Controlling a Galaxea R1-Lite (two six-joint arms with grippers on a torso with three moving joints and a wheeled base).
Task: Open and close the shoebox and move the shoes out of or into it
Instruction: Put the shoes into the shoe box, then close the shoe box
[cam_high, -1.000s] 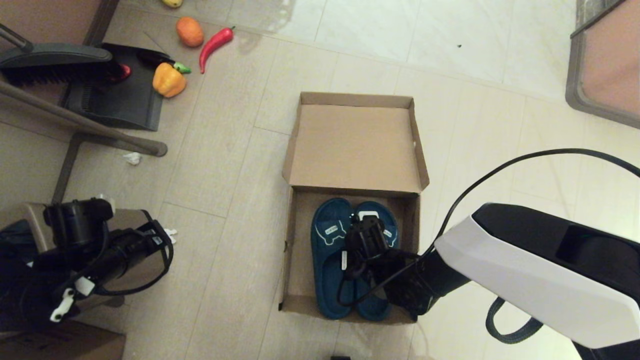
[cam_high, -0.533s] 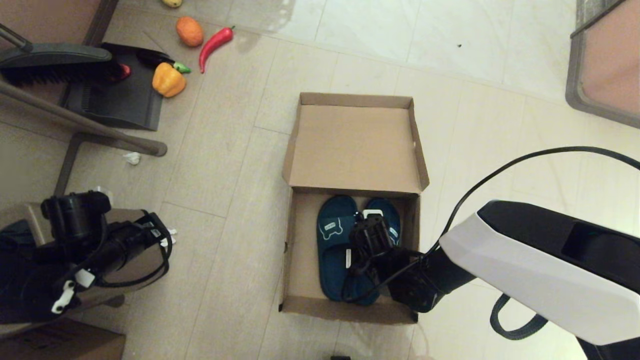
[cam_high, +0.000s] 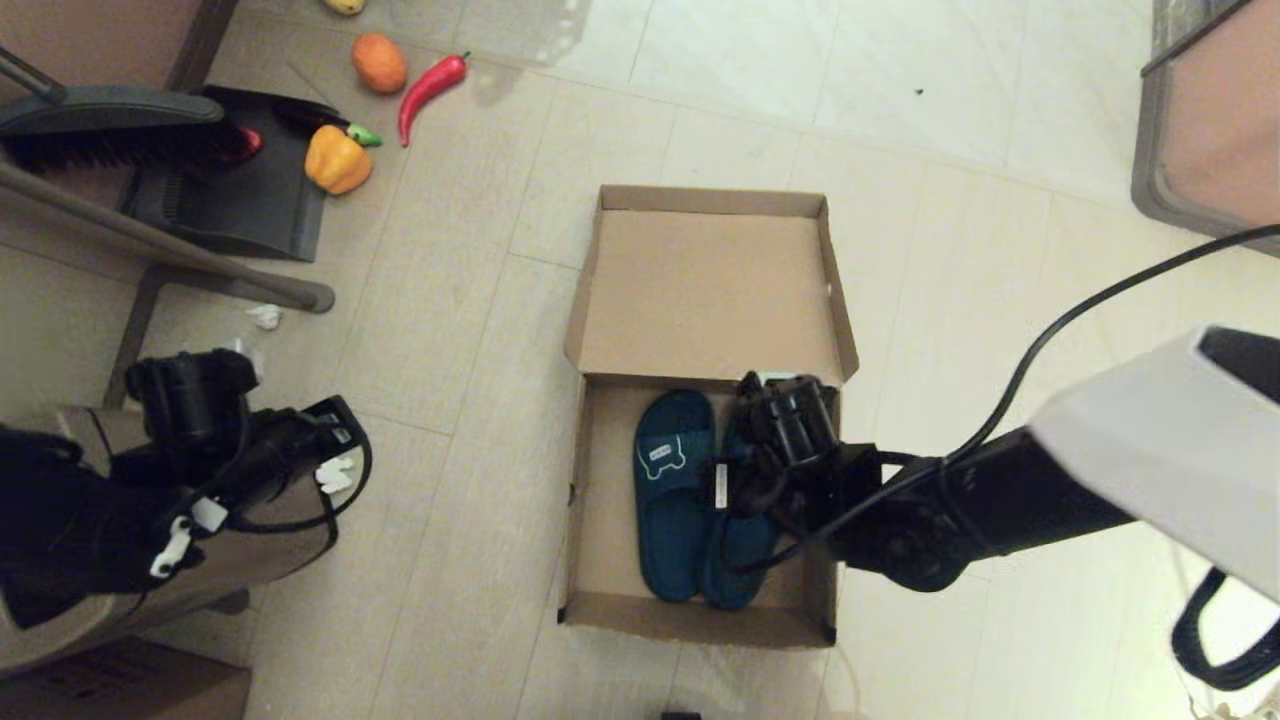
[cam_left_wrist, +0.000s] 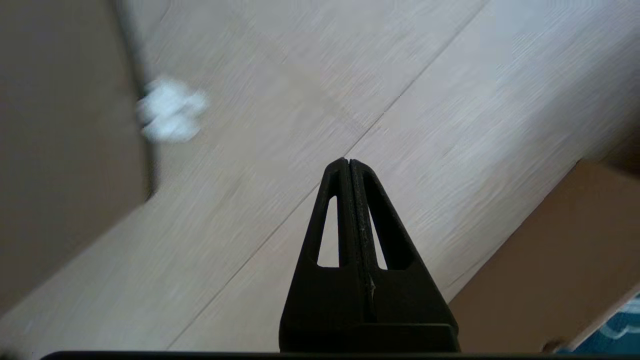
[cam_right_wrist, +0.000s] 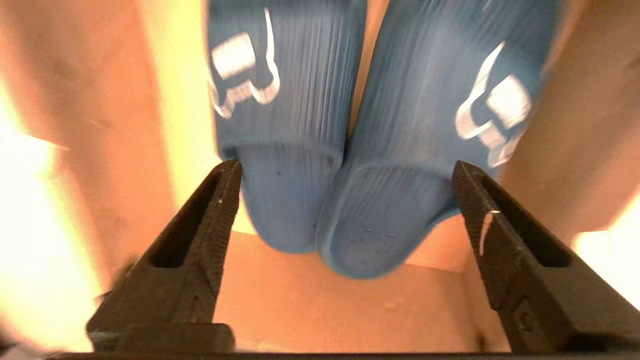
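1. At far left, left gripper (cam_left_wrist: 348, 165) moving above the floor beside a brown bin (cam_high: 120, 590), fingers pressed together on nothing, well apart from the box.
2. In the middle, the shoebox (cam_high: 590, 500) on the floor, lid (cam_high: 710, 295) folded back flat, far side.
3. Inside it, the shoes (cam_right_wrist: 350, 150), both teal slides, side by side and touching, nearer the right wall.
4. Above the right slide, right gripper (cam_high: 780, 395) rising back toward the right after letting go of the slides, fingers (cam_right_wrist: 200, 230) spread wide and empty, heels of both slides lying between them in the wrist view.
5. Likely risks: closing across both slides at once and lifting only one, since the soft rubber probably bends and slips; or catching the box's right wall with a finger and dragging the light cardboard along.
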